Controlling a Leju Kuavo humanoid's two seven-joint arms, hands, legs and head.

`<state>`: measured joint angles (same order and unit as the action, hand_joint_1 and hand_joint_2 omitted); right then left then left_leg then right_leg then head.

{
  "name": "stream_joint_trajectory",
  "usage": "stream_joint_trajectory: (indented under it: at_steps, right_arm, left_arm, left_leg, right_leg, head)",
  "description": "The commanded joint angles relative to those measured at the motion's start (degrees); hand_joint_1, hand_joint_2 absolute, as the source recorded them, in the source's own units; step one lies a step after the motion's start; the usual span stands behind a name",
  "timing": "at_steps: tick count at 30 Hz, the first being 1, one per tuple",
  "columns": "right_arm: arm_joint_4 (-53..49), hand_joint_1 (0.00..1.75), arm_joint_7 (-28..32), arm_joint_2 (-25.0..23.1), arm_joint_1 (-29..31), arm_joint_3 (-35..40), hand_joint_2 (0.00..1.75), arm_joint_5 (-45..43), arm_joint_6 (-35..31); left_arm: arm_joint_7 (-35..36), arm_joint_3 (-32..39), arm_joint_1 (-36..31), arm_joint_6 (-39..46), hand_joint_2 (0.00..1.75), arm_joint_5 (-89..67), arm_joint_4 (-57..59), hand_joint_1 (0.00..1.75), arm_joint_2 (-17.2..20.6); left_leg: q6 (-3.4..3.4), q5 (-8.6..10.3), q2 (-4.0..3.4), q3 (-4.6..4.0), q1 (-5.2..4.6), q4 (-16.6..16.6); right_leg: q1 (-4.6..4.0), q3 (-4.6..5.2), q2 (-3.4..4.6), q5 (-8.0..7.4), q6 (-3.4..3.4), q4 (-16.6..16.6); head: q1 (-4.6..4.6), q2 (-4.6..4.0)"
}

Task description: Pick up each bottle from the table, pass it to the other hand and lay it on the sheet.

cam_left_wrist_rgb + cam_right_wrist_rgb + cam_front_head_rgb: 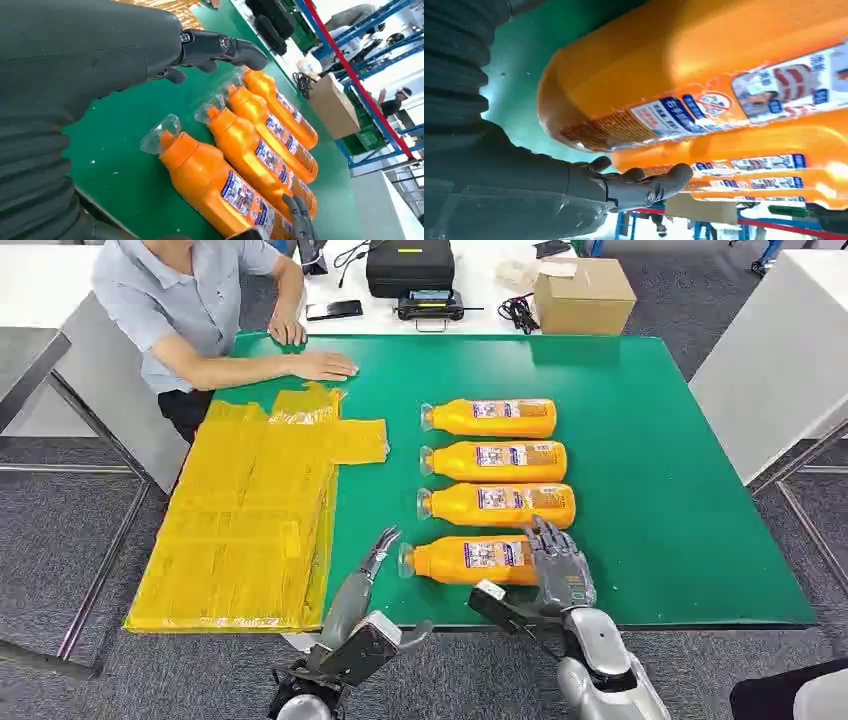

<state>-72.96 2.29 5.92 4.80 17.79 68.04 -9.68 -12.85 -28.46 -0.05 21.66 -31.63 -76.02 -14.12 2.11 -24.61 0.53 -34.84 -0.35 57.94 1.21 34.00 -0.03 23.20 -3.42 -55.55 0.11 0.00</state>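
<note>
Person's forearm (pixel 262 366) beside sheet (pixel 250 520)

Two silver arms are ending in dark grey jointed hands, left hand (pixel 378 552) and right hand (pixel 560 565), with grey ribbed wrist covers.

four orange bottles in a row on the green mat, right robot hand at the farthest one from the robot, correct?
Not quite. The right robot hand is at the nearest orange plastic bottle, as the head view shows. The four-bottle row on the green mat is correct.
</note>
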Motion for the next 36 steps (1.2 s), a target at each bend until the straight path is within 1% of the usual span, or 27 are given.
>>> stream_joint_trajectory:
  at_steps: [1,2,4,5,6,7,8,11,13,14,17,19,20,24,26,27,29,30,32,33,34,35,36]
  right_arm:
    - [6.23,0.00,-1.13,1.71,4.14,4.27,1.75,-0.92,2.39]
    - [7.04,0.00,-1.48,2.03,4.41,4.52,1.75,-0.99,3.02]
    - [8.63,0.00,-1.82,2.67,4.99,5.04,1.75,-1.16,3.93]
    - [9.55,0.03,-1.83,3.10,5.27,5.28,1.75,-1.62,4.65]
    - [10.13,0.44,-1.82,3.40,5.43,5.47,1.75,-1.70,4.88]
    - [10.13,1.50,-1.82,3.40,5.43,5.47,1.75,-1.70,4.88]
    - [11.38,1.71,-1.71,3.78,5.53,5.50,1.75,-2.66,5.78]
    - [11.79,1.71,-1.58,4.03,5.37,5.39,1.75,-2.99,5.77]
    - [11.79,1.71,-1.58,4.03,5.37,5.39,1.75,-2.99,5.77]
    - [12.02,1.75,-1.37,3.87,5.38,5.21,1.75,-3.94,6.20]
    - [14.53,1.75,-1.49,5.14,5.29,5.56,1.75,-5.25,7.83]
    - [15.00,1.75,-0.92,5.50,4.68,5.38,1.75,-5.76,7.43]
    - [14.76,1.75,-0.72,5.58,4.26,5.48,1.75,-5.75,7.16]
    - [11.30,1.75,0.96,5.21,2.39,5.43,1.75,-7.75,6.49]
    - [9.31,1.75,3.32,5.36,1.04,4.81,1.75,-12.46,8.42]
    - [8.68,1.75,5.84,5.13,0.15,3.69,1.75,-16.60,9.39]
    - [8.30,1.75,7.04,5.42,-0.43,3.39,1.75,-18.24,9.50]
    - [7.38,1.75,9.75,5.13,-1.29,2.38,1.75,-21.54,9.41]
    - [5.16,1.75,13.01,4.32,-2.73,1.43,1.75,-25.88,9.61]
    - [2.98,1.75,16.40,3.24,-3.83,0.21,1.75,-29.98,9.90]
    - [1.10,1.75,15.71,3.04,-4.47,0.72,1.75,-30.08,9.95]
    - [-0.71,1.75,17.38,2.08,-5.02,0.19,1.75,-32.14,9.53]
    - [-1.96,1.75,17.70,1.19,-4.87,0.13,1.75,-32.72,9.36]
  left_arm:
    - [-0.01,-0.43,-1.84,0.15,1.75,0.18,3.36,0.00,0.59]
    - [-0.01,-0.48,-1.85,0.08,1.75,0.19,3.42,0.00,0.57]
    - [-0.02,-0.53,-1.90,0.18,1.75,0.14,3.67,0.00,0.57]
    - [-0.11,-0.57,-1.99,0.25,1.75,0.11,3.93,0.00,0.53]
    - [-0.16,-0.58,-2.09,0.30,1.75,0.14,4.13,0.00,0.47]
    - [-0.16,-0.58,-2.09,0.30,1.75,0.14,4.13,0.00,0.47]
    - [-0.24,-0.83,-2.31,0.16,1.75,0.18,4.52,0.00,0.48]
    - [-0.29,-0.87,-2.33,0.20,1.75,0.23,4.63,0.00,0.41]
    - [-0.29,-0.87,-2.33,0.20,1.75,0.23,4.63,0.00,0.41]
    - [-0.33,-1.00,-2.46,0.13,1.75,0.30,4.78,0.00,0.46]
    - [-0.72,-1.50,-2.95,0.11,1.75,0.73,5.61,0.00,0.40]
    - [-0.83,-1.60,-3.07,0.18,1.75,0.83,5.99,0.00,0.28]
    - [-0.87,-1.67,-3.08,0.18,1.75,0.88,6.15,0.00,0.28]
    - [-1.25,-1.81,-3.08,0.25,1.75,1.25,6.22,0.00,0.39]
    - [-1.75,-1.90,-3.45,0.47,1.75,1.69,6.59,0.00,0.37]
    - [-2.29,-1.93,-3.67,0.66,1.75,2.13,6.90,0.00,0.31]
    - [-2.70,-1.92,-3.93,0.85,1.75,2.54,7.27,0.00,0.19]
    - [-3.47,-1.58,-3.94,1.37,1.75,3.61,7.39,0.00,-0.11]
    - [-4.70,-0.65,-3.85,2.43,1.75,6.20,7.34,0.00,-0.73]
    - [-6.91,0.30,-3.57,3.83,1.75,8.98,7.07,0.00,-1.36]
    - [-7.68,0.22,-3.87,4.55,1.75,10.61,7.31,0.00,-1.31]
    - [-10.45,1.74,-3.22,7.20,1.75,13.52,6.30,0.00,-2.27]
    - [-11.88,2.10,-3.38,8.49,1.75,15.65,6.52,0.00,-2.49]
  left_leg:
    - [-0.07,-0.06,-0.11,0.17,0.02,-0.04]
    - [-0.10,-0.09,-0.13,0.28,0.04,-0.06]
    - [-0.07,-0.04,-0.05,0.19,0.02,-0.05]
    - [-0.11,-0.08,-0.08,0.29,0.04,-0.06]
    - [-0.09,-0.06,-0.07,0.23,0.04,-0.05]
    - [-0.09,-0.06,-0.07,0.25,0.03,-0.07]
    - [-0.06,-0.04,-0.07,0.17,0.04,-0.05]
    - [-0.12,-0.07,0.02,0.36,0.07,-0.09]
    - [-0.06,-0.03,0.04,0.21,0.03,-0.06]
    - [-0.10,-0.07,0.03,0.32,0.05,-0.07]
    - [-0.11,-0.07,0.06,0.41,0.06,-0.06]
    - [-0.06,0.00,0.13,0.33,0.03,-0.09]
    - [-0.09,-0.02,0.19,0.46,0.07,-0.11]
    - [-0.10,-0.03,0.18,0.49,0.07,-0.08]
    - [-0.10,-0.03,0.23,0.50,0.07,-0.08]
    - [-0.08,-0.02,0.18,0.50,0.04,-0.08]
    - [-0.08,-0.03,0.18,0.53,0.05,-0.07]
    - [-0.10,-0.04,0.23,0.59,0.06,-0.08]
    - [-0.11,-0.04,0.21,0.65,0.08,-0.08]
    - [-0.14,-0.08,0.22,0.74,0.10,-0.08]
    - [-0.13,-0.08,0.14,0.67,0.10,-0.04]
    - [-0.21,-0.12,0.10,0.69,0.12,-0.05]
    - [-0.17,-0.11,0.03,0.64,0.08,-0.02]
  right_leg:
    - [-0.03,-0.16,0.08,0.02,0.09,0.06]
    - [-0.05,-0.26,0.09,0.04,0.13,0.09]
    - [-0.03,-0.19,0.02,0.02,0.09,0.08]
    - [-0.06,-0.29,0.04,0.05,0.14,0.09]
    - [-0.05,-0.23,0.04,0.03,0.11,0.09]
    - [-0.04,-0.25,0.03,0.03,0.12,0.09]
    - [-0.05,-0.16,0.05,0.00,0.08,0.09]
    - [-0.09,-0.39,-0.06,0.06,0.16,0.15]
    - [-0.04,-0.21,-0.06,0.03,0.08,0.09]
    - [-0.07,-0.34,-0.06,0.06,0.13,0.12]
    - [-0.08,-0.43,-0.09,0.08,0.14,0.11]
    - [-0.04,-0.35,-0.15,0.03,0.08,0.13]
    - [-0.08,-0.50,-0.22,0.06,0.12,0.19]
    - [-0.08,-0.50,-0.21,0.07,0.13,0.15]
    - [-0.09,-0.52,-0.26,0.09,0.14,0.14]
    - [-0.06,-0.49,-0.20,0.07,0.11,0.13]
    - [-0.07,-0.52,-0.20,0.07,0.10,0.12]
    - [-0.08,-0.60,-0.26,0.10,0.13,0.14]
    - [-0.10,-0.64,-0.26,0.09,0.12,0.15]
    - [-0.13,-0.72,-0.29,0.13,0.18,0.16]
    - [-0.12,-0.63,-0.22,0.10,0.14,0.11]
    - [-0.14,-0.63,-0.19,0.10,0.18,0.11]
    - [-0.10,-0.57,-0.11,0.07,0.13,0.07]
  head:
    - [0.00,0.00]
    - [0.00,0.00]
    - [0.00,0.00]
    - [0.00,0.00]
    - [0.00,0.00]
    - [0.00,0.00]
    - [0.00,0.00]
    - [0.00,0.00]
    - [0.00,0.00]
    - [0.00,0.00]
    - [0.00,0.00]
    - [0.00,0.00]
    - [-0.02,0.00]
    - [0.00,0.00]
    - [0.02,0.00]
    - [0.00,0.00]
    - [0.00,0.00]
    - [0.00,0.00]
    - [0.02,0.00]
    - [0.02,0.00]
    - [0.02,0.00]
    - [0.00,0.00]
    - [0.00,0.00]
